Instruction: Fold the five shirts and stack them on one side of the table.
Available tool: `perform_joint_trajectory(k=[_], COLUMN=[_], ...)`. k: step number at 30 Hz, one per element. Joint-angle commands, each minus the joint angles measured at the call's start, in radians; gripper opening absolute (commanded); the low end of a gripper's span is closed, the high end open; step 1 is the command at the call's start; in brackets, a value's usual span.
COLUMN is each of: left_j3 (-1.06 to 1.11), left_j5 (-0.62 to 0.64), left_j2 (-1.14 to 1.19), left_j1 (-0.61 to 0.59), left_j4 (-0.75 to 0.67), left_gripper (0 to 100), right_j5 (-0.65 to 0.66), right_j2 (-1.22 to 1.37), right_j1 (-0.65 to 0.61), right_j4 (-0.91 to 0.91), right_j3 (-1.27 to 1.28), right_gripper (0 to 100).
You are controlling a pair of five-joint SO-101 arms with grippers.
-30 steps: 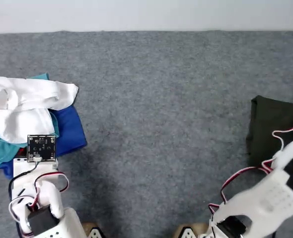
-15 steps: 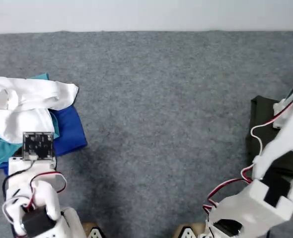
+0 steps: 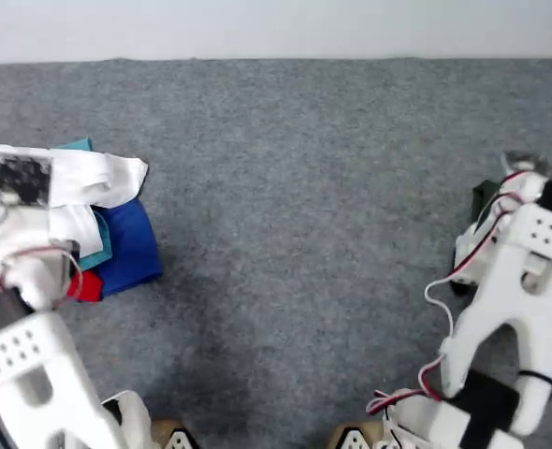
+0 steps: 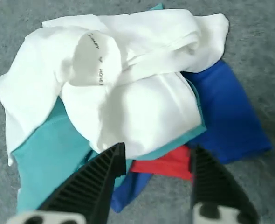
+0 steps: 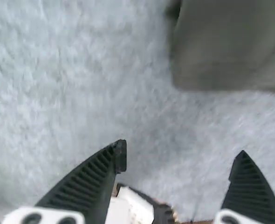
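Observation:
A loose pile of shirts lies at the table's left edge: a crumpled white shirt (image 4: 128, 84) on top, with a teal shirt (image 4: 49, 163), a blue shirt (image 4: 226, 116) and a red shirt (image 4: 165, 163) under it. My left gripper (image 4: 156, 182) hangs open above the pile's near side, holding nothing. The left arm (image 3: 23, 309) covers part of the white shirt (image 3: 98, 173). A folded dark shirt (image 5: 226, 42) lies at the right edge. My right gripper (image 5: 175, 172) is open over bare table beside it. The right arm (image 3: 519, 271) hides most of the dark shirt (image 3: 486, 196).
The grey felt table top (image 3: 304, 215) stretches wide between the pile and the dark shirt. A pale wall (image 3: 276, 28) borders its far edge. Both arm bases stand at the near edge.
The left arm has swung out from the near edge over the shirt pile. The right arm has lifted and shifted inward, now standing over the dark shirt's left side.

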Motion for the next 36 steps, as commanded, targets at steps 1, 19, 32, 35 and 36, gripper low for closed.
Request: perform_joint_trajectory(k=[1,19,32,35,36], left_j3=[-0.166,-0.515,-0.536,-0.590,-0.610], left_j5=[-0.014,-0.005,0.011,0.043,0.057], left_j2=[0.147,0.789,0.755,0.652,0.617], left_j1=[-0.018,-0.155,0.012,0.080,0.104], left_j4=[0.000,-0.152,-0.121,-0.038,-0.026], left_gripper=[29,29,1,1,1], right_j5=[-0.012,-0.009,-0.008,-0.005,-0.005], right_j2=[-0.097,-0.222,-0.262,-0.297,-0.306], right_j1=[-0.007,-0.005,0.054,0.102,0.116], right_j4=[0.039,0.041,0.041,0.041,0.041], right_j3=[0.058,0.091,0.091,0.091,0.091], right_gripper=[34.6,34.6,34.6,34.6,34.6])
